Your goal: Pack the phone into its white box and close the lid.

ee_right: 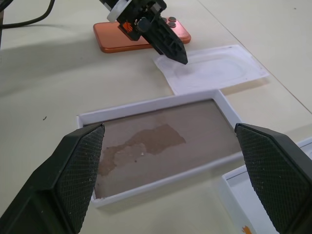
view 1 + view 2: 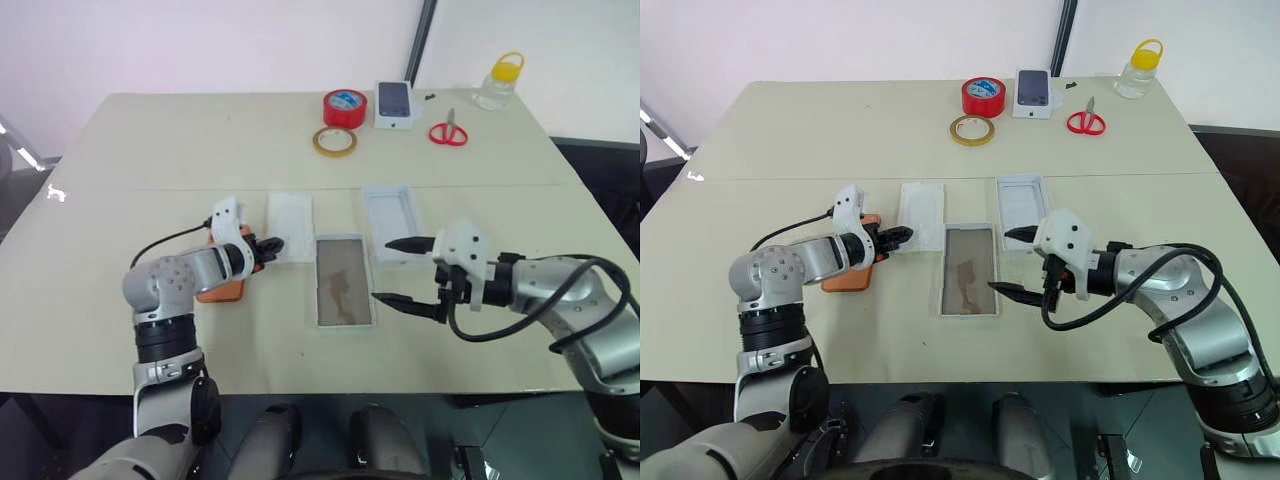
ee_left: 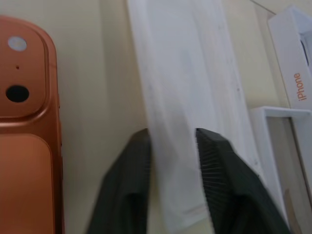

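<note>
The orange phone [image 2: 222, 290] lies back up on the table, partly under my left arm; its camera cluster [image 3: 19, 73] shows in the left wrist view. To its right lies a flat white insert card [image 2: 290, 215]. My left gripper [image 2: 275, 243] is at the card's near end, its jaws almost closed with a strip of the card [image 3: 185, 63] between them. The white box [image 2: 343, 285] lies open with its grey-brown floor bare. The lid [image 2: 388, 215] lies inside up behind and to the right of it. My right gripper [image 2: 385, 270] hangs open just right of the box, holding nothing.
Along the table's far edge stand a red tape roll [image 2: 345, 108], a yellow tape ring [image 2: 333, 141], a small white box with a dark phone picture [image 2: 394, 104], red scissors [image 2: 448, 133] and a jar with a yellow lid [image 2: 498, 83].
</note>
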